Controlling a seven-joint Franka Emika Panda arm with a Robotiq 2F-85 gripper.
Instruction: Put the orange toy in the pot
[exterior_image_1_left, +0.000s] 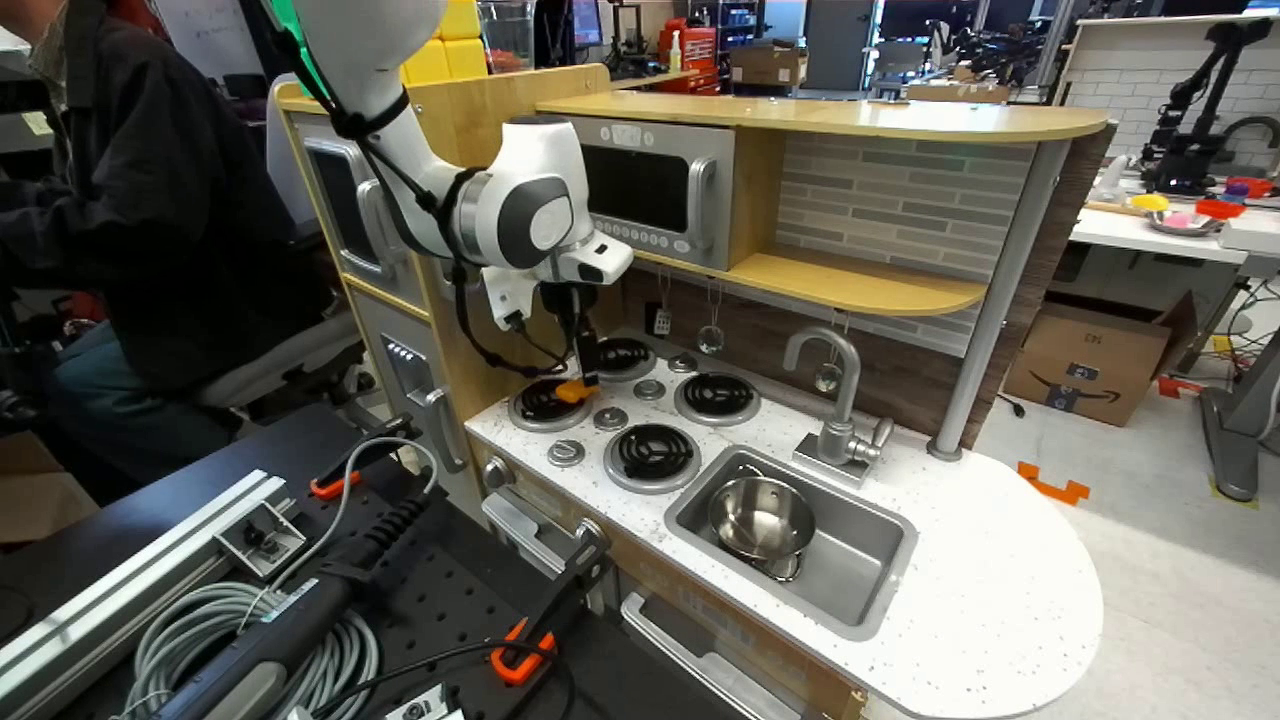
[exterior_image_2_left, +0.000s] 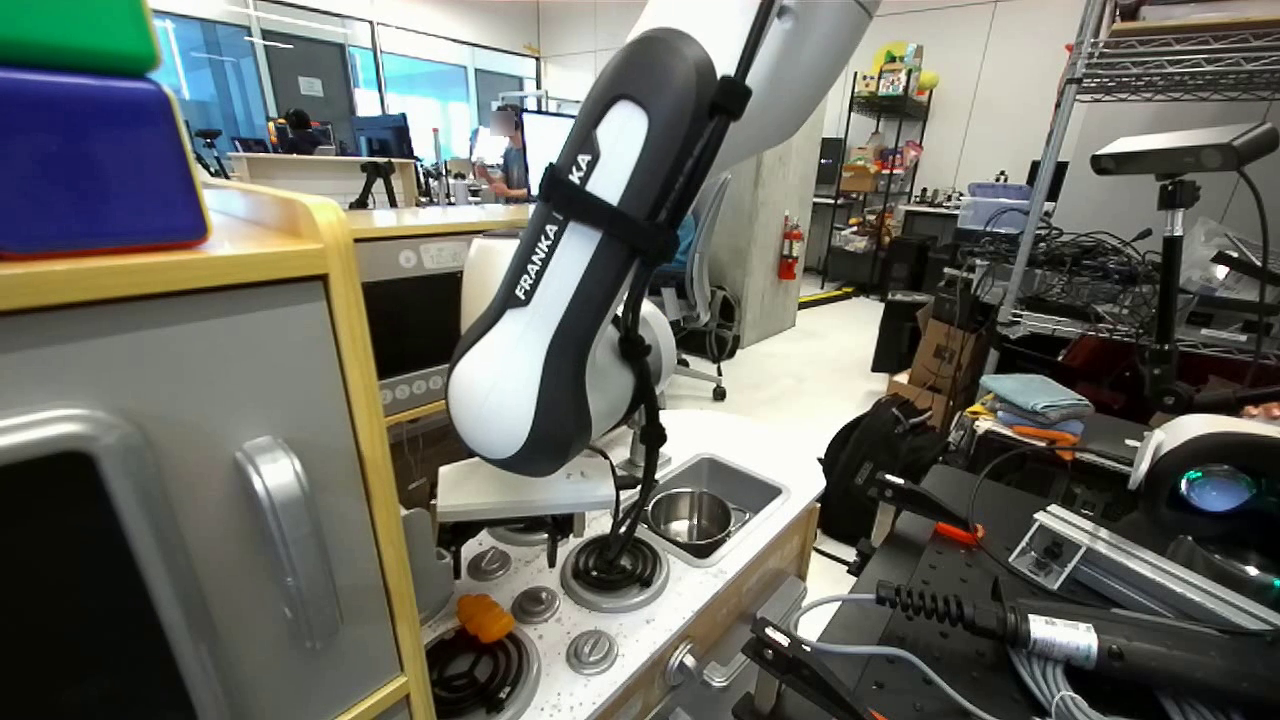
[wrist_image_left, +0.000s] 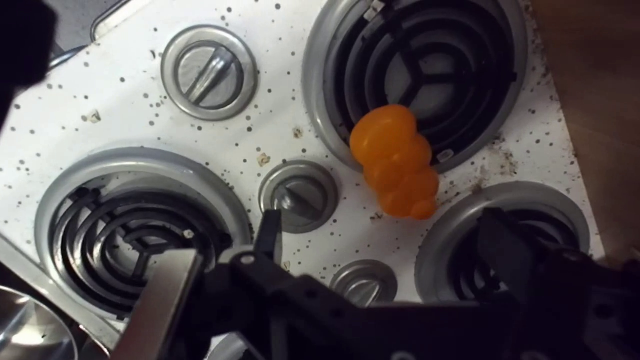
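The orange toy (wrist_image_left: 395, 162), a lumpy piece, lies over the rim of a burner at the stove's cabinet end. It also shows in both exterior views (exterior_image_1_left: 573, 391) (exterior_image_2_left: 485, 617). My gripper (wrist_image_left: 382, 212) is open and empty above the stove. In the wrist view its fingers are spread to either side of the toy's near end, apart from it. The gripper also shows in an exterior view (exterior_image_2_left: 505, 565). The round silver pot (exterior_image_1_left: 762, 520) stands in the sink, also seen in another exterior view (exterior_image_2_left: 690, 517). The wrist view shows only part of the pot (wrist_image_left: 30, 325).
The steel sink (exterior_image_1_left: 880, 590) has a grey faucet (exterior_image_1_left: 845, 400) behind it. Several black burners (exterior_image_1_left: 655, 455) and grey knobs (exterior_image_1_left: 566, 453) cover the stove. A toy microwave (exterior_image_1_left: 650, 185) and shelf overhang the back. A tall cabinet (exterior_image_2_left: 200, 450) stands beside the toy's burner.
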